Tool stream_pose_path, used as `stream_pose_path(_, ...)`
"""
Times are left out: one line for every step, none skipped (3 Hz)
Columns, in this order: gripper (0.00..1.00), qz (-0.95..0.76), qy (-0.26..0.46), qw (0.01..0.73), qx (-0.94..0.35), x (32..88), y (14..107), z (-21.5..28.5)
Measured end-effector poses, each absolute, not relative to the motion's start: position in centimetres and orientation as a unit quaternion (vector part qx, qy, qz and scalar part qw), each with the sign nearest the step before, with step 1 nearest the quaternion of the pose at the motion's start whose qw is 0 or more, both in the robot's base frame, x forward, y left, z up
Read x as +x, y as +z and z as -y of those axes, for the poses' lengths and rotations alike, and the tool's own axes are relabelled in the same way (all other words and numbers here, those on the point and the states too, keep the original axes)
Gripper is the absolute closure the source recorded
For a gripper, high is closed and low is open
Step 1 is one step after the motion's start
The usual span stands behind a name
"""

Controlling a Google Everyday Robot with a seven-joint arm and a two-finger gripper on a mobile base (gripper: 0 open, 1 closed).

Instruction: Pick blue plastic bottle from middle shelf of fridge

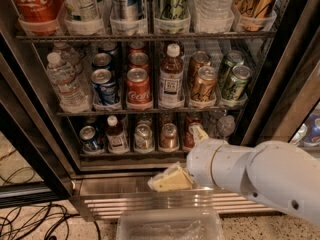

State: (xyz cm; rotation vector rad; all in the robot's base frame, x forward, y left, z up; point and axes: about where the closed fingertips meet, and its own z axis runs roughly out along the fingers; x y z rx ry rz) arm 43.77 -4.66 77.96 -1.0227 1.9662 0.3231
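The plastic bottle (171, 76) stands upright in the middle of the middle shelf (150, 112). It holds amber-brown liquid and has a white cap and white label. The fridge (35, 134) is open, with cans to either side of the bottle. My gripper (184, 156) is low in front of the bottom shelf and the steel base panel, well below the bottle. Its pale yellow fingers (170, 179) are spread apart and hold nothing. My white arm (265, 179) comes in from the lower right.
Clear water bottles (65, 81) stand at the left of the middle shelf. A smaller brown bottle (116, 134) and cans fill the bottom shelf. A clear plastic tray (170, 226) sits on the floor in front. Cables (30, 219) lie at lower left. The door frame (295, 84) is at right.
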Motion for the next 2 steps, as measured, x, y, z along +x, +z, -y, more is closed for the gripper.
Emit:
stream_pose_path(0.0, -0.764, 0.122, 0.524, -0.357, 47.6, 80.0, 5.3)
stream_pose_path(0.0, -0.743, 0.117, 0.591, -0.29, 50.4, 81.6, 6.8)
